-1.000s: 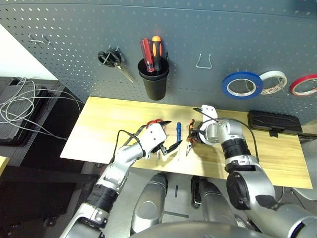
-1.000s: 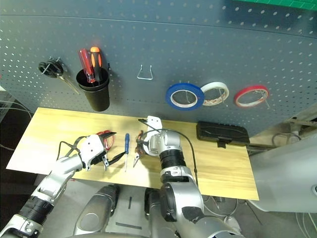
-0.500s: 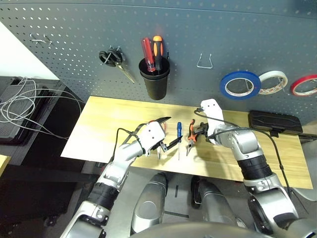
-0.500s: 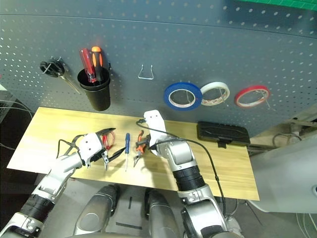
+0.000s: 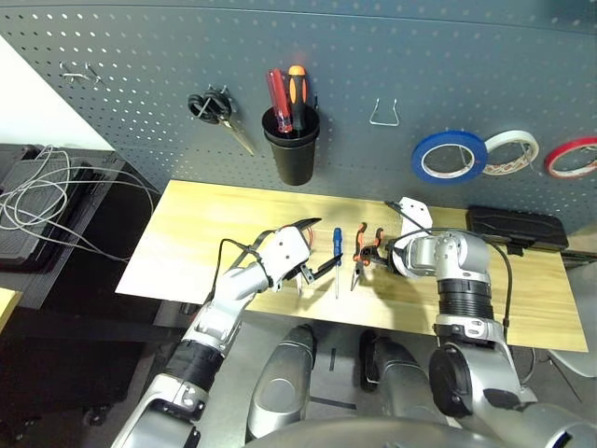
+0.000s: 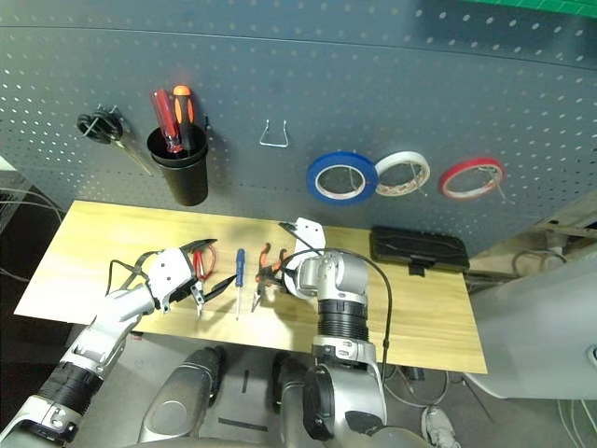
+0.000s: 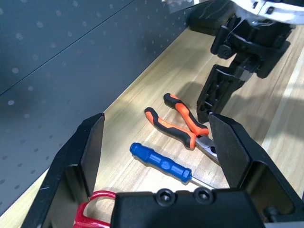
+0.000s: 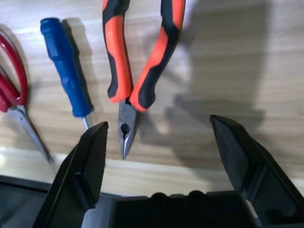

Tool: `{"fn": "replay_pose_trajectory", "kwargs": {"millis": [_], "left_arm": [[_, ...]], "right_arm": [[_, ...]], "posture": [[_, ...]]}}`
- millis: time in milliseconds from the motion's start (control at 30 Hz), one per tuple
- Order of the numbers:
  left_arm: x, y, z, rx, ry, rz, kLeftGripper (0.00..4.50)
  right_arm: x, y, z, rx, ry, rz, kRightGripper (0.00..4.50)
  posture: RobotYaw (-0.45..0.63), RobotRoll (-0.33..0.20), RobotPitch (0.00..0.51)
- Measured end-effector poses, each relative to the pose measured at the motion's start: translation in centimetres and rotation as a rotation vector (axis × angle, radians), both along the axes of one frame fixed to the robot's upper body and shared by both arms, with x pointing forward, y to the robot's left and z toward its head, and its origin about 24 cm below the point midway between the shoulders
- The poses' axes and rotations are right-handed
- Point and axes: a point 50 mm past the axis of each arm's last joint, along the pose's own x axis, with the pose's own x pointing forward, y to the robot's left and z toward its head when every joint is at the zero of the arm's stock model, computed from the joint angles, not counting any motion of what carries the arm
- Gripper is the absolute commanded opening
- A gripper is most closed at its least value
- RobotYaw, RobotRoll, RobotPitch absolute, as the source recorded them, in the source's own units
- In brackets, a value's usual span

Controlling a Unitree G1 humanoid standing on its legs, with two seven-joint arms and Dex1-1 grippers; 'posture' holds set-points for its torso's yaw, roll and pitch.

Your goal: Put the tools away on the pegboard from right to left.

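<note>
A: Please tell me, from left to right, what you have on the pale wooden table [image 5: 205,233].

B: Your left gripper [image 5: 311,264] stands wide, holding nothing, over the red-handled scissors [image 8: 14,102]. Just beside them lies the small blue-handled screwdriver [image 5: 337,245], then the orange-and-black-handled pliers [image 5: 362,257], flat on the wood with the nose toward you.

A: And my right gripper [image 8: 164,142]?

B: It points down near the nose of the pliers, its two black fingers [image 8: 92,152] spread wide and not touching them.

A: Where is the blue tape ring [image 5: 451,157]?

B: It hangs on the dark grey-blue pegboard [image 5: 140,47], to the right of an empty metal hook [image 5: 383,114]. A black cup [image 5: 290,149] with two larger screwdrivers [image 5: 285,93] hangs further left.
</note>
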Motion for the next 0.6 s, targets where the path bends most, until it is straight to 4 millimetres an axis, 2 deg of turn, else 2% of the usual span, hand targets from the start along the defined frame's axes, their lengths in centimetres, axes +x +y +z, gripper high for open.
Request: {"fn": "replay_pose_trajectory", "kwargs": {"millis": [300,600], "left_arm": [[-0.2,0.0,-0.3,-0.005,0.009,0.005,4.5],[-0.3,0.0,-0.3,-0.006,0.01,0.006,4.5]], "right_arm": [[1.3,0.7,-0.7,-0.023,0.012,-0.007,4.46],[3.0,1.5,0.0,-0.033,-0.042,-0.034,4.46]], "posture": [[0.22,0.0,0.245],[0.23,0.0,0.242]]}}
